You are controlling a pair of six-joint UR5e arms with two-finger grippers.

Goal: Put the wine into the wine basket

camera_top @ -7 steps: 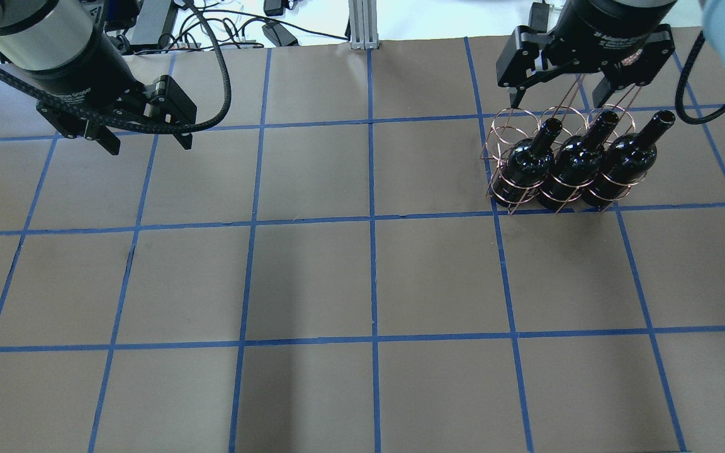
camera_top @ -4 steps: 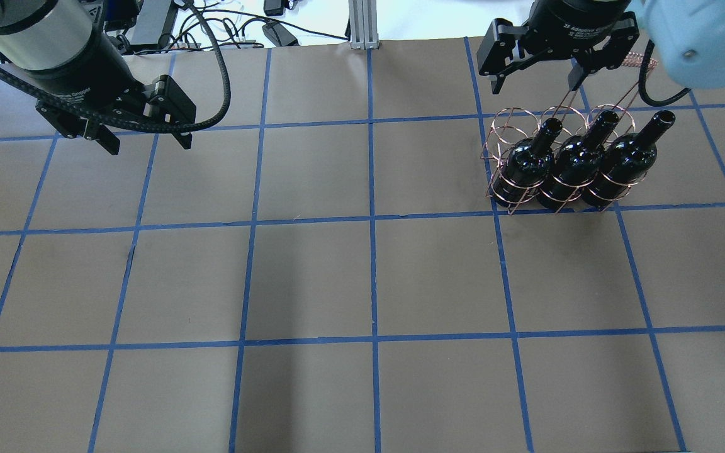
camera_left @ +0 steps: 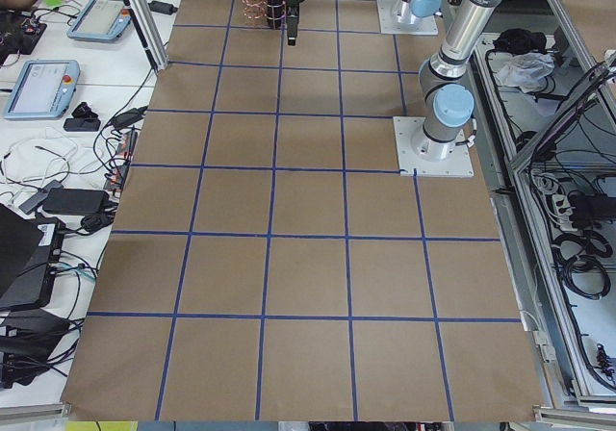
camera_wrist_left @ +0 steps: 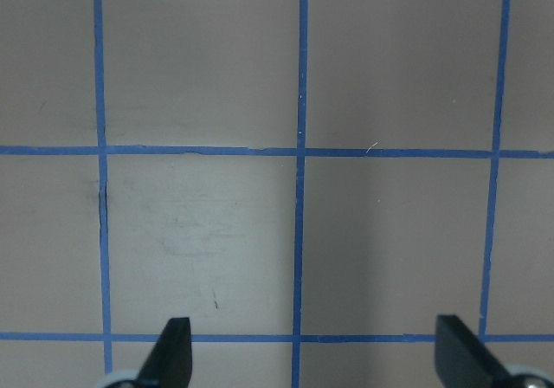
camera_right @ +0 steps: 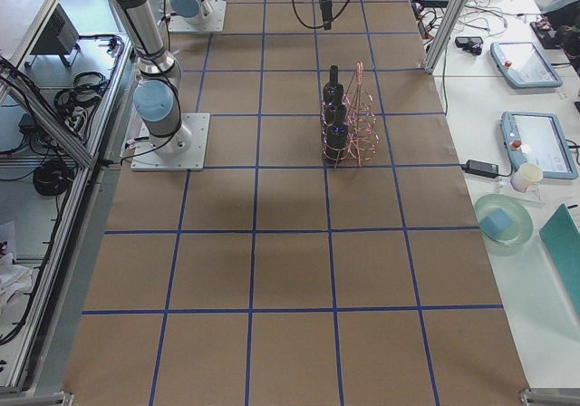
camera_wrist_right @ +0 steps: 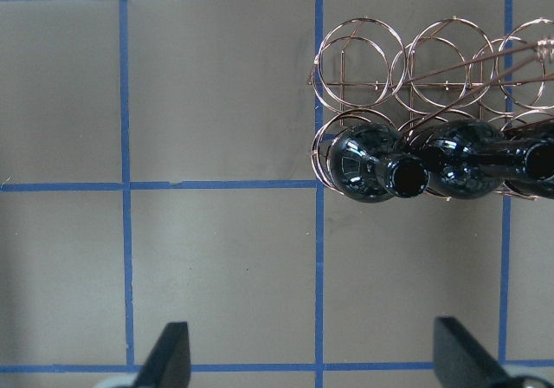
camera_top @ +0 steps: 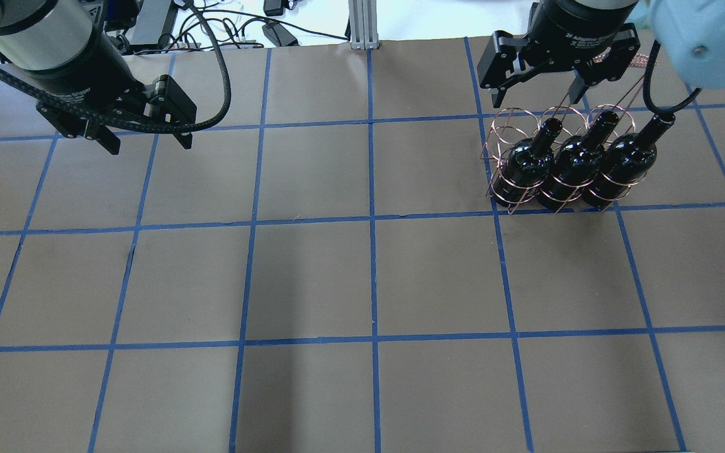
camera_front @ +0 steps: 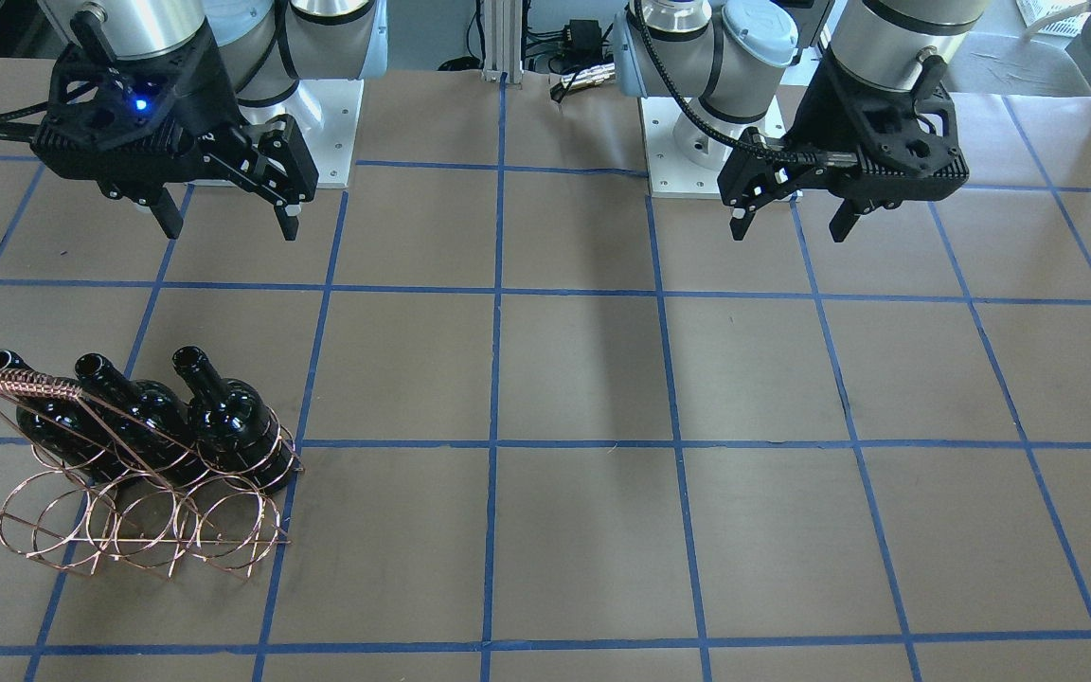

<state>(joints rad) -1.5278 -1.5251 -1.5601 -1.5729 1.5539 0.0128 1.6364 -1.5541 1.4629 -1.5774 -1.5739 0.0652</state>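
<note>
Three alike glossy black wine bottles [camera_top: 526,165] [camera_top: 573,167] [camera_top: 620,162] stand upright in the copper wire basket [camera_top: 502,129], filling its row on the robot's side. The other row of rings [camera_front: 138,530] holds nothing. The woven handle [camera_front: 20,384] rises above the bottles. My right gripper [camera_top: 539,95] is open and empty, above and beyond the basket; its wrist view shows the bottles [camera_wrist_right: 368,163] from above. My left gripper [camera_top: 150,146] is open and empty over bare table at the far left, as its wrist view [camera_wrist_left: 316,358] shows.
The table is brown paper [camera_top: 369,283] with a blue tape grid. Cables and an aluminium post [camera_top: 362,25] lie past the far edge. The arm bases [camera_front: 697,161] are bolted at the robot's side. Tablets and a bowl [camera_right: 503,220] lie on a side bench.
My right gripper has hardly moved. The bottles, the basket and my left gripper have not moved.
</note>
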